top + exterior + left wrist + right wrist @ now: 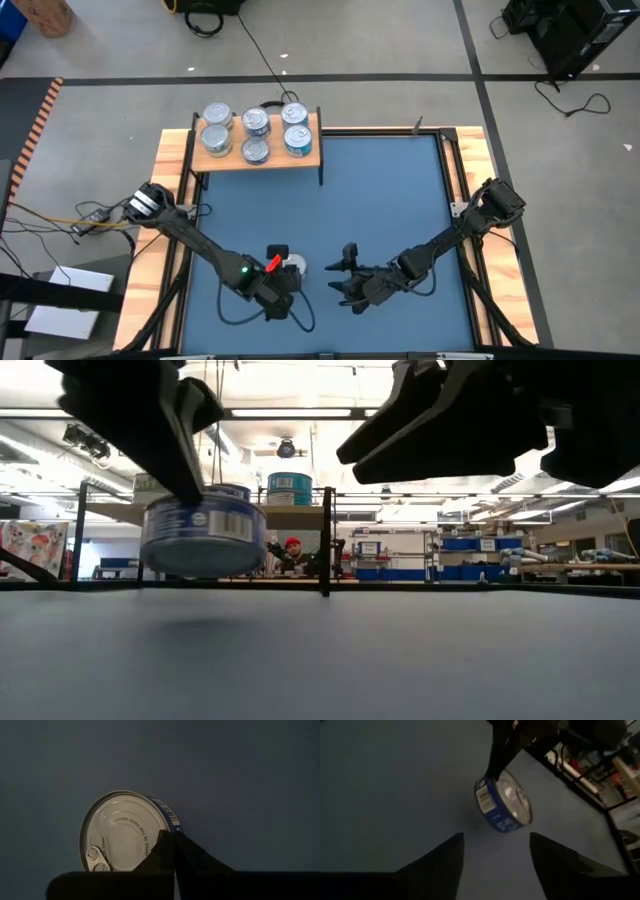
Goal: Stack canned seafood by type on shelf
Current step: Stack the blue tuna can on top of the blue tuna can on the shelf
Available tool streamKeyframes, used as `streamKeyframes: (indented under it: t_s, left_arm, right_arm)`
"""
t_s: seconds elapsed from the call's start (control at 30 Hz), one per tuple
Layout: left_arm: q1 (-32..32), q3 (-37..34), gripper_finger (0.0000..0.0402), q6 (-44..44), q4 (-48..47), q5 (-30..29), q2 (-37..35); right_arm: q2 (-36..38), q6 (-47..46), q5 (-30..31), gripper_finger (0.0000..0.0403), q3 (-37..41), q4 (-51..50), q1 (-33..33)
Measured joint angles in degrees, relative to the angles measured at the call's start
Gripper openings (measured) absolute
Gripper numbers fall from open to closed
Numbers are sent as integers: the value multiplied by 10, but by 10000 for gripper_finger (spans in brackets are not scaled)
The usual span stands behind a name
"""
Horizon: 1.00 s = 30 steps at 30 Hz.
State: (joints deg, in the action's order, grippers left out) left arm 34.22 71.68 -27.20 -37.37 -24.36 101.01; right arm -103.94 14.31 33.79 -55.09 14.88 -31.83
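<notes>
A short tin with a blue label and silvery pull-tab lid (122, 835) hangs above the blue tabletop near its front edge, also seen in the low view (203, 536) and the right wrist view (504, 806). My left gripper (283, 263) is shut on it. My right gripper (345, 277) stands open just to the tin's right, nothing between its fingers (495, 862). At the table's far left the wooden shelf (312, 155) carries several tins (256, 136) standing on their bases. My left gripper pinches the tin at its rim (169, 825), beside the barcode, between its two shut fingers (172, 851). The fingers come from above, slanting down (496, 757). The tin hangs below them, lifted clear of the table and slightly tilted (203, 536).
The shelf's black legs (326, 545) stand at the far side. Raised wooden borders (470, 170) run along the blue tabletop's left and right sides. Open blue surface (380, 200) lies between the grippers and the shelf. A person shows in the room beyond (292, 548).
</notes>
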Motion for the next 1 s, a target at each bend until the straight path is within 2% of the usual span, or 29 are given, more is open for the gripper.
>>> streamKeyframes:
  t_s: [0.17, 0.3, 0.47, 0.63, 0.83, 1.0]
  left_arm:
    - [-13, 0, 0, 16, 27, 10, 0]
    - [-21, 1, 0, 28, 44, 15, -2]
    - [-27, 6, 0, 31, 49, 15, -7]
    - [-27, 20, 0, 47, 51, 15, -9]
    - [-27, 21, 0, 47, 56, 13, -10]
    - [-27, 21, 0, 47, 65, 11, -10]
  right_arm:
    - [-1, 41, 16, 264, -10, 2, 0]
    - [-42, 104, 34, 274, -48, 4, 0]
    - [-116, 170, 121, 275, -106, -4, -4]
    - [-154, 175, 164, 277, -141, -4, -5]
    - [-160, 174, 174, 263, -150, 1, -3]
    - [-160, 173, 169, 221, -150, 6, 0]
